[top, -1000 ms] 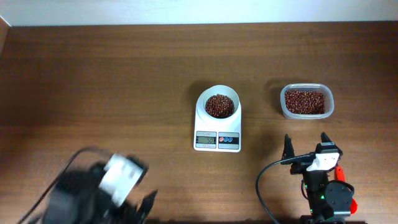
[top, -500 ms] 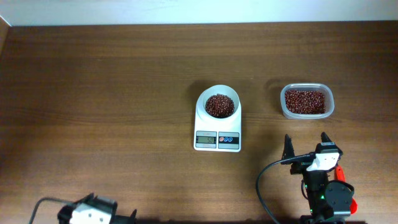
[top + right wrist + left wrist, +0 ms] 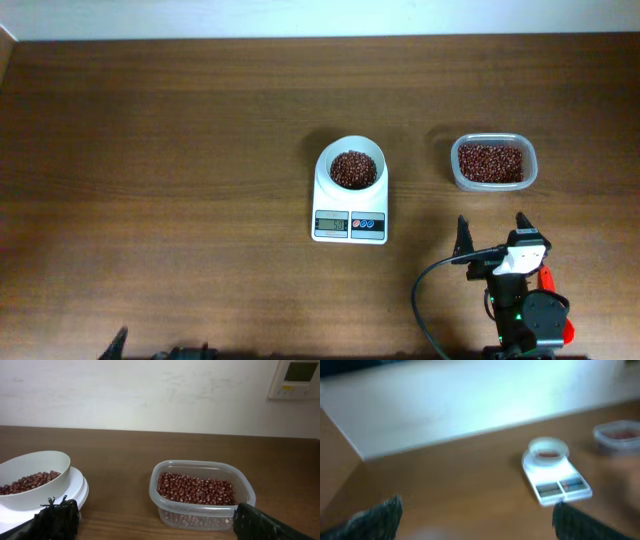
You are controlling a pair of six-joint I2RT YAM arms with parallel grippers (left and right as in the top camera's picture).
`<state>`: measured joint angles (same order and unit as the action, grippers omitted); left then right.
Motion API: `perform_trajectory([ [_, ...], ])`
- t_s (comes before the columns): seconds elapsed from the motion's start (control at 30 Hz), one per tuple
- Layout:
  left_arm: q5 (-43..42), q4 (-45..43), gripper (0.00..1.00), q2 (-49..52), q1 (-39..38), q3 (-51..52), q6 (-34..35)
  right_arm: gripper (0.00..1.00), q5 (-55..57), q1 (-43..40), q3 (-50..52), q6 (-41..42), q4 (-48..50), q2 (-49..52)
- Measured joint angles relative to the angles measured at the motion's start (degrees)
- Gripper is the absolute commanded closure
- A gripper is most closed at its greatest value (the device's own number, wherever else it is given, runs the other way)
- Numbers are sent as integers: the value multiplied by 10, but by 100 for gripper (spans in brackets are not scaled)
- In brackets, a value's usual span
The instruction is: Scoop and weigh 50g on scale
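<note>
The white scale [image 3: 350,212] stands mid-table with a round white bowl [image 3: 353,156] on top, holding a pile of dark red-brown beans [image 3: 352,169]. In the blurred left wrist view the scale [image 3: 555,477] lies ahead to the right. My left gripper [image 3: 477,522] is open and empty; only its tips show at the overhead view's bottom edge. My right gripper [image 3: 492,232] stands open and empty near the front edge, right of the scale. In its wrist view the bowl [image 3: 35,467] and its beans [image 3: 30,481] lie at the left, beyond the open right gripper [image 3: 155,522].
A clear plastic tub [image 3: 493,150] with more beans [image 3: 490,164] sits at the back right, directly ahead of the right gripper; its near wall [image 3: 200,515] is close in the right wrist view. An orange-red piece [image 3: 546,272] shows beside the right arm. A cable [image 3: 420,300] loops left of it.
The left arm has pulled back toward the front edge and dropped almost out of the overhead view. The right arm, scale and tub have not moved.
</note>
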<state>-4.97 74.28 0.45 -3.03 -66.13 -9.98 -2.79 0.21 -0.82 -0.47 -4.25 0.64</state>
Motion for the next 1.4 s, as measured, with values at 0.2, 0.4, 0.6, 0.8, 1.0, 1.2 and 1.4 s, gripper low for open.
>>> perform_trajectory([
  [0.2,5,-368,1,1,0,340,0,1,0,1,1,0,1,0],
  [0.4,17,-543,1,3,0,492,0,1,0,1,1,0,0,-1],
  [0.6,52,-666,1,2,0,584,0,1,0,1,1,0,1,-1],
  [0.8,91,-702,1,2,0,655,0,1,0,1,1,0,1,-1],
  [1.0,72,-699,1,2,0,655,0,1,0,1,1,0,1,-1],
  [1.2,43,-700,1,2,0,655,0,1,0,1,1,0,1,-1],
  [1.4,43,-700,1,2,0,655,0,1,0,1,1,0,0,-1],
])
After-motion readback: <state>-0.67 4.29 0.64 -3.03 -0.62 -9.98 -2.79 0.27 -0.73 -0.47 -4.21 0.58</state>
